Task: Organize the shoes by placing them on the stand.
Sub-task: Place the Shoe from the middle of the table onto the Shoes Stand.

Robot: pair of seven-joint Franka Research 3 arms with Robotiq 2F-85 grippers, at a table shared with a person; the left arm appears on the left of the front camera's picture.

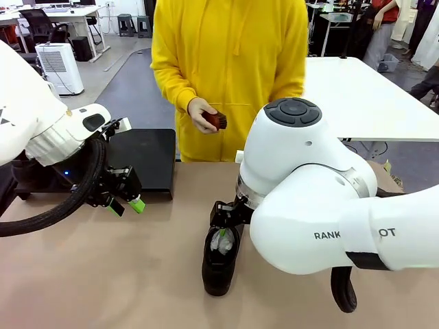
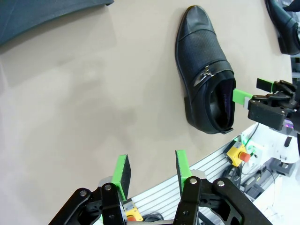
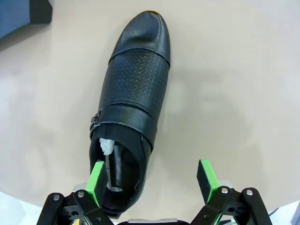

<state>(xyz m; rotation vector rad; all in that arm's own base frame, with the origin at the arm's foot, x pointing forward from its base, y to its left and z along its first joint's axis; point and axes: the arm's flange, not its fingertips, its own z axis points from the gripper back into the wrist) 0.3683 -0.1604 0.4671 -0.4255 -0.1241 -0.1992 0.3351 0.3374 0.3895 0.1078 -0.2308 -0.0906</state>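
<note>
A black glossy shoe [image 1: 219,264] [image 3: 133,93] stands on its sole on the tan table, with white paper in its opening. My right gripper [image 1: 223,236] [image 3: 151,180] hangs open over its heel. One green fingertip [image 3: 96,180] dips into the opening and the other stands well clear outside. In the left wrist view the same shoe [image 2: 204,70] shows with the right gripper [image 2: 251,96] at its heel. My left gripper [image 1: 127,203] [image 2: 152,171] hovers open and empty in front of the black stand [image 1: 144,157] [image 2: 47,14]. A second shoe [image 2: 283,23] lies at the picture's corner.
A person in a yellow hoodie stands at the far side, one hand holding a small reddish-brown brush [image 1: 215,120]. The right arm's big white body [image 1: 309,205] blocks much of the table's right half. Bare table lies between the stand and the shoe.
</note>
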